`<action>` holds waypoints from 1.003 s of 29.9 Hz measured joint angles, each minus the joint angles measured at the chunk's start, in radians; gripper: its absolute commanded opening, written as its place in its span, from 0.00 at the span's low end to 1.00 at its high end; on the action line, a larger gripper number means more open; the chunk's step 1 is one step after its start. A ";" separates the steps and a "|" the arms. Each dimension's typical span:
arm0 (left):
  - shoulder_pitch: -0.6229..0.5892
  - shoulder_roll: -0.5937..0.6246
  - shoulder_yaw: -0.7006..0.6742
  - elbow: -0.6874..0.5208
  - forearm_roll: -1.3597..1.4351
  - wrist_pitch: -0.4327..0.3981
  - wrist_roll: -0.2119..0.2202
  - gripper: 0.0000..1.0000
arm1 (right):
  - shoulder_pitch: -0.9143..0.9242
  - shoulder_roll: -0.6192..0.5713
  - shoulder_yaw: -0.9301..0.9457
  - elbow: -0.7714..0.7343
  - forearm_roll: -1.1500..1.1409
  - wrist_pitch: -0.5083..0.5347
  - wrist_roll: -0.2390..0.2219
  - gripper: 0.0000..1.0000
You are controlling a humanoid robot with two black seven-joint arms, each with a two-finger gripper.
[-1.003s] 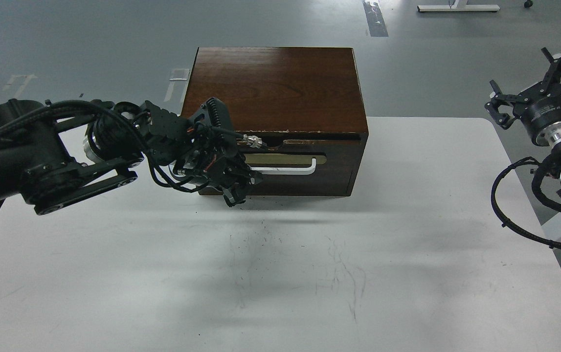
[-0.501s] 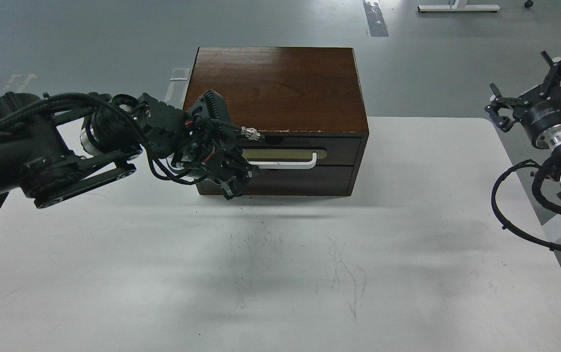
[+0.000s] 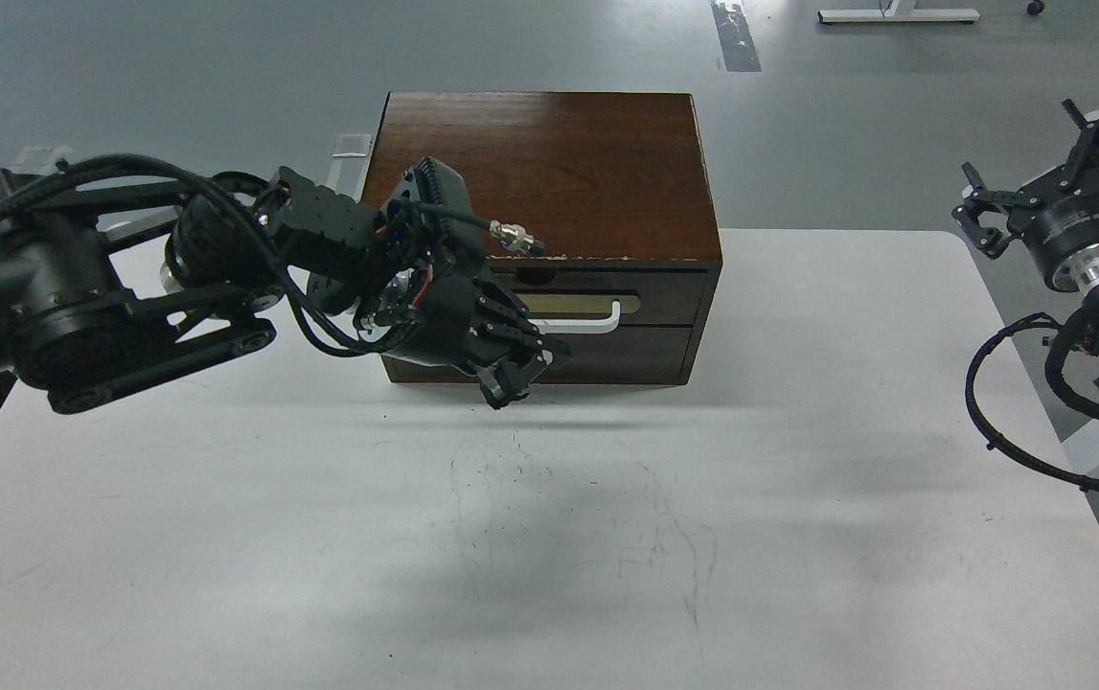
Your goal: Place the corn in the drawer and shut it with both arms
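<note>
While the drawer (image 3: 650, 302) sits shut behind it, the left gripper (image 3: 511, 369) hangs in front — grip unclear.

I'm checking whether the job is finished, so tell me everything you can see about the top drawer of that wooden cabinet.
The drawer is the upper front panel of the dark brown wooden cabinet, above a plain panel without a handle. It looks pushed in, its front about flush with the panel below. It carries a white bar handle on a brass-coloured plate, and the cabinet edge just above is chipped. The left end effector sits in front of its left part, hiding it; contact cannot be judged. No inside shows.
</note>
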 measured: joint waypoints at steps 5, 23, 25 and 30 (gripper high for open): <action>0.014 0.106 -0.116 0.045 -0.407 0.000 0.000 0.13 | 0.005 -0.029 0.004 0.003 0.000 0.000 0.012 1.00; 0.173 0.219 -0.139 0.674 -1.894 0.000 0.011 0.97 | 0.050 -0.045 0.057 0.002 0.002 0.000 0.011 1.00; 0.223 0.191 -0.140 0.743 -1.955 0.000 0.024 0.97 | 0.050 -0.044 0.059 0.002 0.002 0.000 0.011 1.00; 0.322 0.079 -0.198 0.954 -2.077 0.000 0.033 0.97 | 0.049 -0.033 0.077 -0.003 0.007 0.000 0.011 1.00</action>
